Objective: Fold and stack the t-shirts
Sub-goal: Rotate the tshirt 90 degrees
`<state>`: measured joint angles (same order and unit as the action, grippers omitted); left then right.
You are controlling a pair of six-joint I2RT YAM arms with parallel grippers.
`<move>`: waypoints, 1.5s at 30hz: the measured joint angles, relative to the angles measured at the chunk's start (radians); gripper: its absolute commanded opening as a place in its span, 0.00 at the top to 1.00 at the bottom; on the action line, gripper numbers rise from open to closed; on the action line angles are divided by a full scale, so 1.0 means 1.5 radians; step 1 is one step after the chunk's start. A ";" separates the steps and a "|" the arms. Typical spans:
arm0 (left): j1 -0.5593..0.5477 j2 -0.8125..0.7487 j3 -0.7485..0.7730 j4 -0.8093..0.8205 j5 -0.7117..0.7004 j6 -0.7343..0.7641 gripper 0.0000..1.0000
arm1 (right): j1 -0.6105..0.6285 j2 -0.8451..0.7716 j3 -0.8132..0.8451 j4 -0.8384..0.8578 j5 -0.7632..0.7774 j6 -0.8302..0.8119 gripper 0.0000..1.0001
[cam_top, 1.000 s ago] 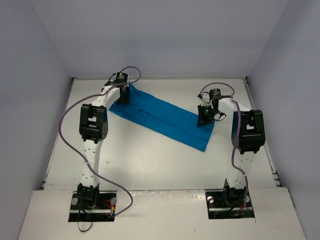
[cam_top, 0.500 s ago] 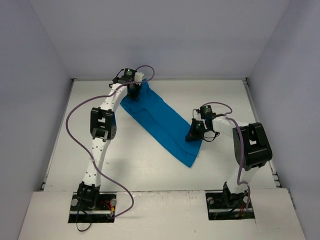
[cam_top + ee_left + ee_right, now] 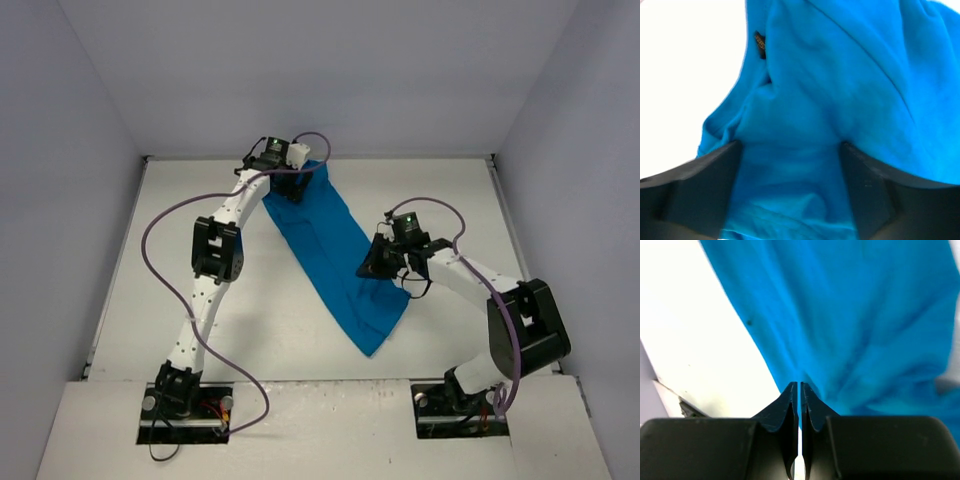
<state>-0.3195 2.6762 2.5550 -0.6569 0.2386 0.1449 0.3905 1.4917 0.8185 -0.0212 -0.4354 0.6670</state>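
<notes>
The teal-blue t-shirt lies as a long folded strip, running diagonally from the far edge of the table down towards the near middle. My left gripper is at its far end, open. In the left wrist view its fingers stand wide apart with loose cloth between and beyond them. My right gripper sits at the strip's right edge. In the right wrist view its jaws are together but for a hairline slit, and the shirt's edge meets the tips.
The white table is boxed in by pale walls on the left, back and right. Purple cables loop off both arms. The right arm's elbow hangs near the right wall.
The shirt has swung from a shallow slant to a steep one. My left gripper moved right along the far edge and opened. My right gripper pulled its end left and nearer.
</notes>
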 measured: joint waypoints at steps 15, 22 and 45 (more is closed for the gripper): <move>-0.026 -0.564 -0.565 0.216 -0.057 -0.196 0.27 | -0.139 -0.155 0.212 -0.058 0.086 -0.324 0.99; -0.304 -0.762 -0.773 0.258 -0.106 -0.205 0.64 | -0.370 0.026 0.255 -0.071 0.036 -0.353 1.00; -0.506 -0.476 -0.774 0.253 -0.051 -0.312 0.87 | -0.491 0.126 0.354 -0.084 -0.078 -0.308 1.00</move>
<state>-1.0780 1.9627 1.3940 -0.2781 0.1619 -0.3224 -0.3462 1.6801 1.3495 -0.1479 -0.5530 0.2048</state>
